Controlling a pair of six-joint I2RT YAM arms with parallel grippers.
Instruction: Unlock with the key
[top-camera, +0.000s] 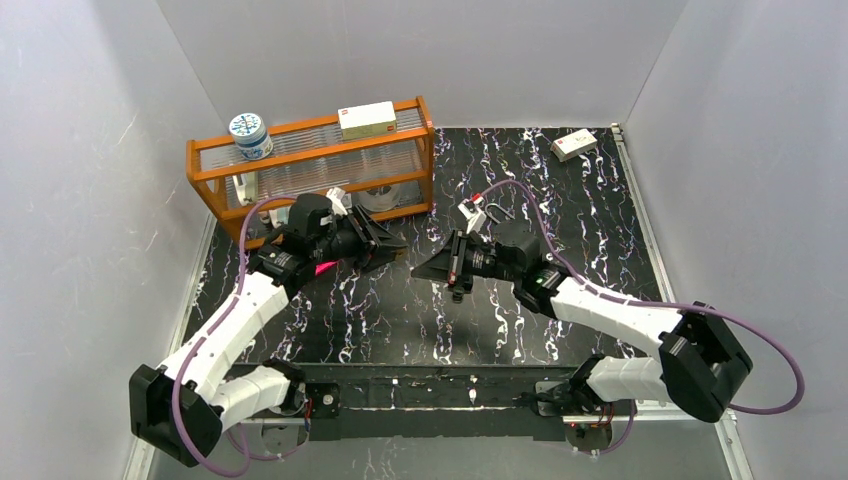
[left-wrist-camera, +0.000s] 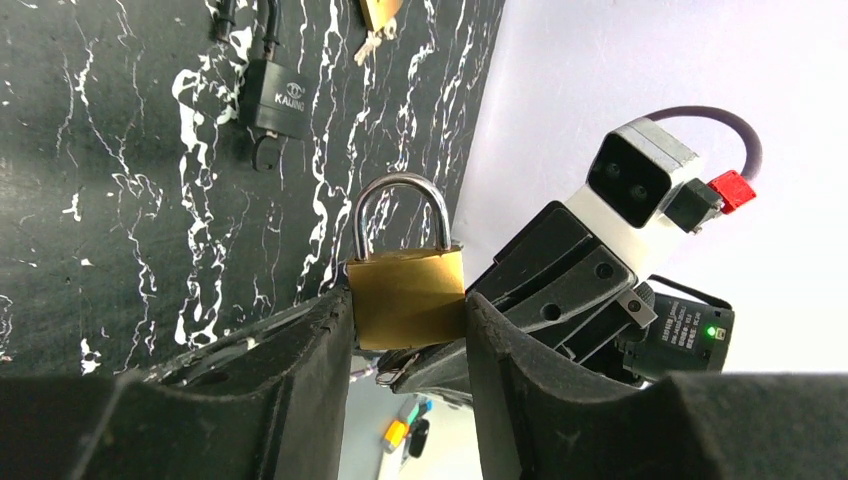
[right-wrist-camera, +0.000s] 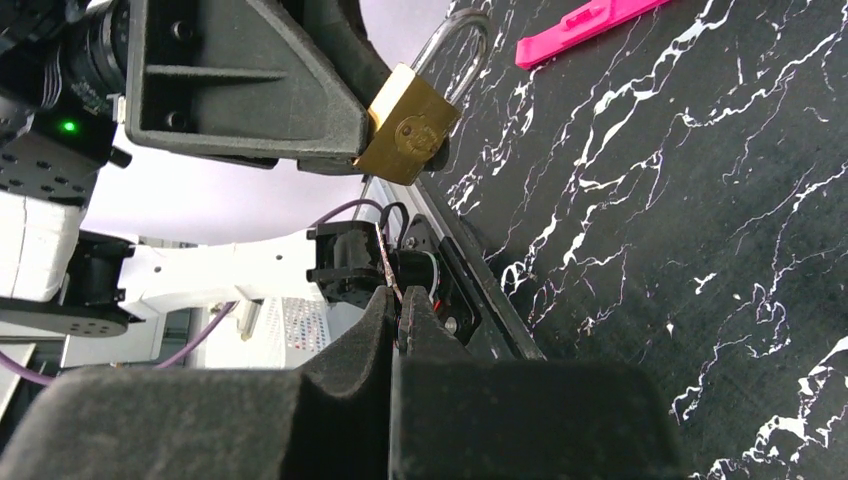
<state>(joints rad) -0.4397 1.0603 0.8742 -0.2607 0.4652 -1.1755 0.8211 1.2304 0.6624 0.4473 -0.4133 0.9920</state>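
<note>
My left gripper (left-wrist-camera: 405, 312) is shut on the body of a brass padlock (left-wrist-camera: 405, 295) and holds it above the table, with the steel shackle pointing away from the wrist. In the right wrist view the padlock (right-wrist-camera: 405, 135) shows its keyhole face toward my right gripper (right-wrist-camera: 400, 305). The right gripper's jaws are pressed together on a thin metal key, mostly hidden. Only the key's tip (left-wrist-camera: 392, 373) shows in the left wrist view, just under the padlock's bottom. In the top view the two grippers (top-camera: 385, 248) (top-camera: 428, 268) meet over the table's middle.
A black padlock (left-wrist-camera: 272, 100) and loose keys (left-wrist-camera: 375, 30) lie on the dark marbled table. A pink strip (right-wrist-camera: 590, 20) lies near the left arm. An orange rack (top-camera: 310, 165) carrying a tin (top-camera: 249, 135) and a box (top-camera: 367, 120) stands back left. A small white box (top-camera: 574, 145) lies back right.
</note>
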